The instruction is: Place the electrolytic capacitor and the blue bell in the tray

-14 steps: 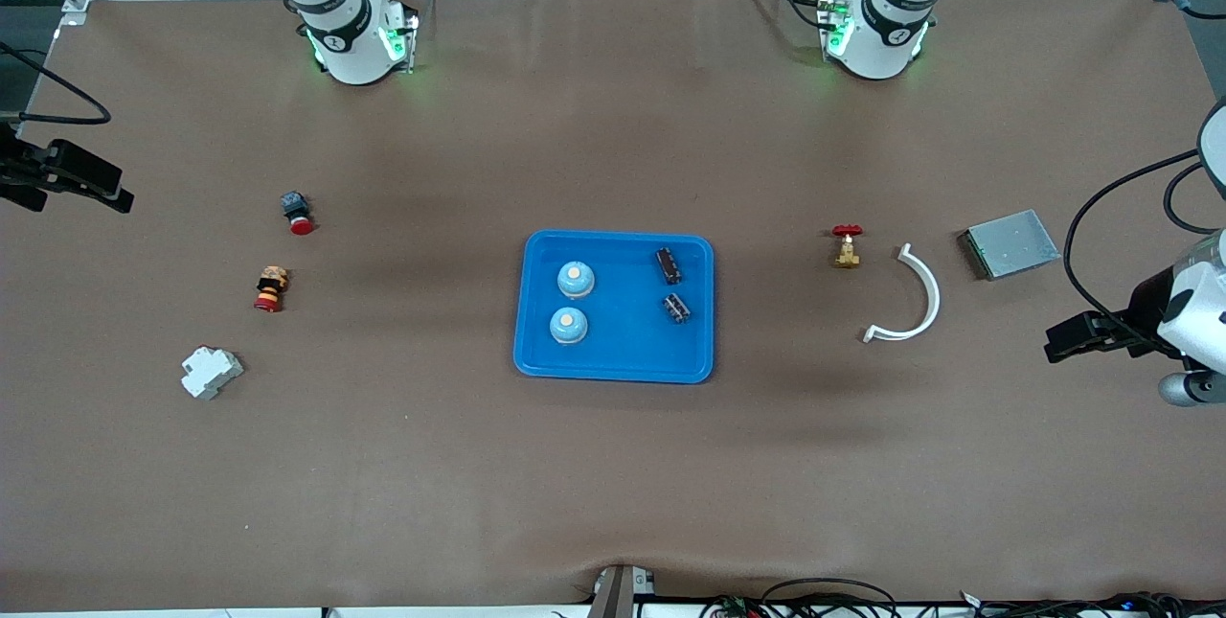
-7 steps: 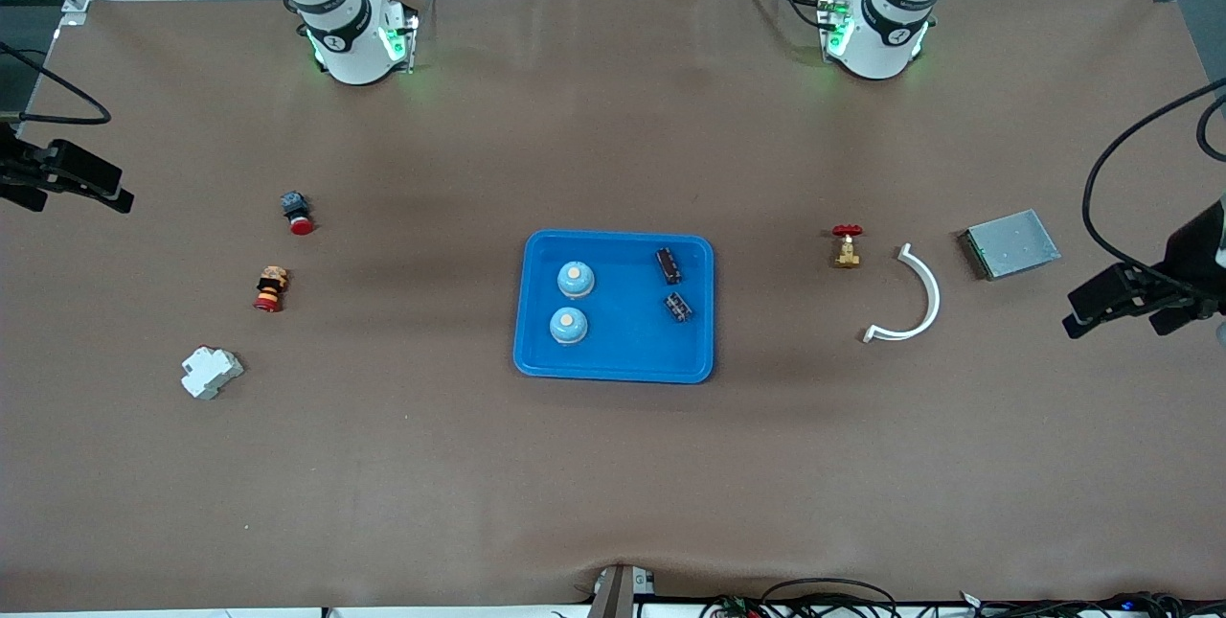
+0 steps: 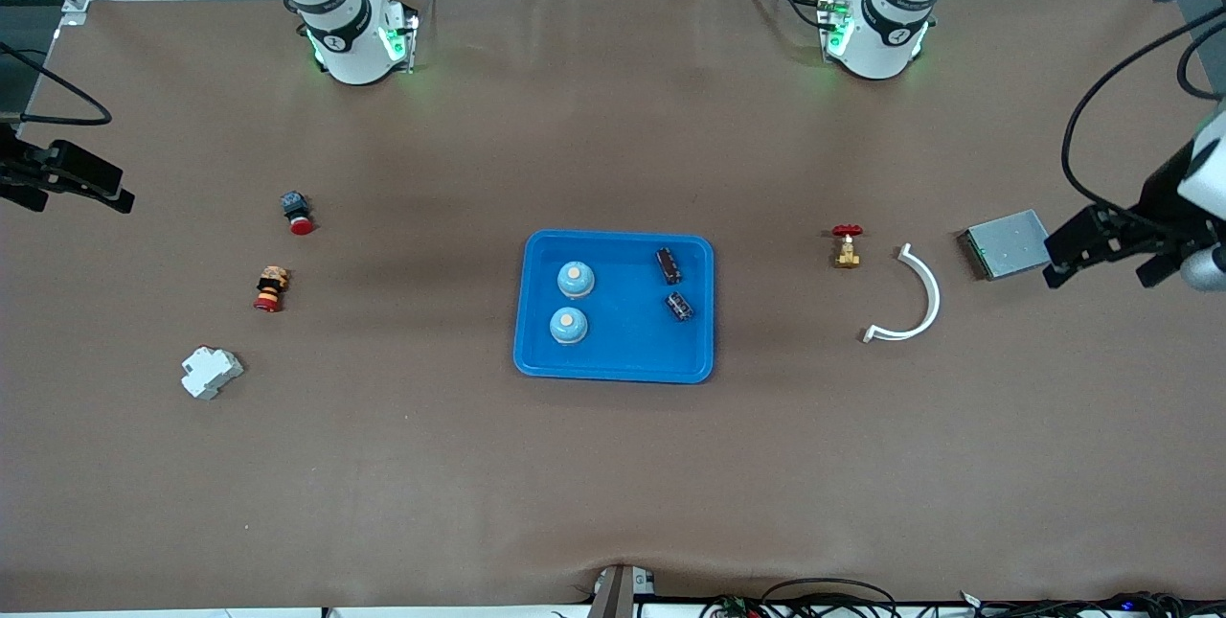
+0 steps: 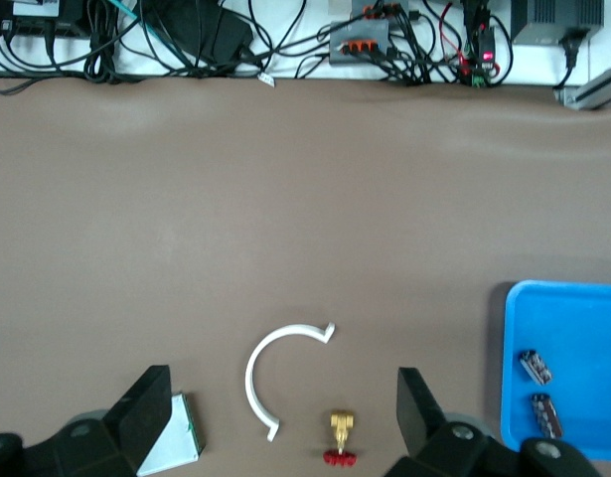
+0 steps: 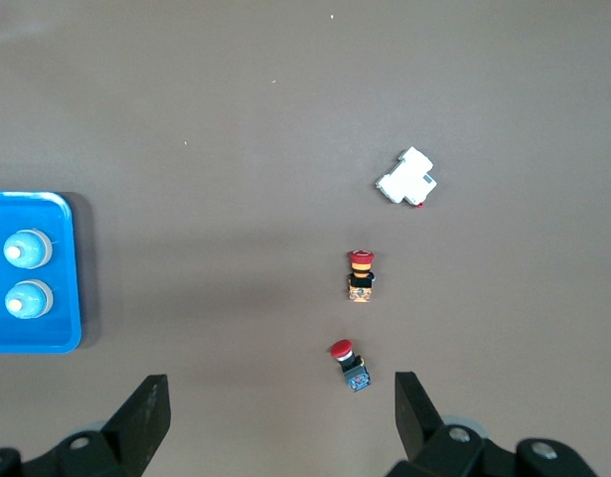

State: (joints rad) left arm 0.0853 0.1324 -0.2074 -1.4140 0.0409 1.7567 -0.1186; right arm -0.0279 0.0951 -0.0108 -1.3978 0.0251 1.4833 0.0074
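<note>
The bright-blue tray (image 3: 623,354) lies mid-table. In it are two blue bells (image 3: 576,280) (image 3: 568,325) and two dark electrolytic capacitors (image 3: 668,265) (image 3: 678,306). My left gripper (image 3: 1101,268) hangs open and empty high over the left arm's end of the table, by a grey plate. Its wrist view shows the gripper (image 4: 282,378), the tray's rim (image 4: 573,290) and both capacitors (image 4: 534,366) (image 4: 546,414). My right gripper (image 3: 81,199) waits open and empty high over the right arm's end. Its wrist view shows the gripper (image 5: 281,383), the tray (image 5: 27,202) and both bells (image 5: 27,249) (image 5: 28,298).
Toward the left arm's end lie a brass valve with a red handle (image 3: 847,245), a white curved strip (image 3: 918,297) and the grey plate (image 3: 1010,243). Toward the right arm's end lie a red-capped blue button (image 3: 296,212), a red-and-orange button (image 3: 270,288) and a white breaker (image 3: 211,372).
My left gripper has moved along the table's left-arm end toward the robots' bases, up beside the grey plate. The right arm and everything in the tray have stayed still.
</note>
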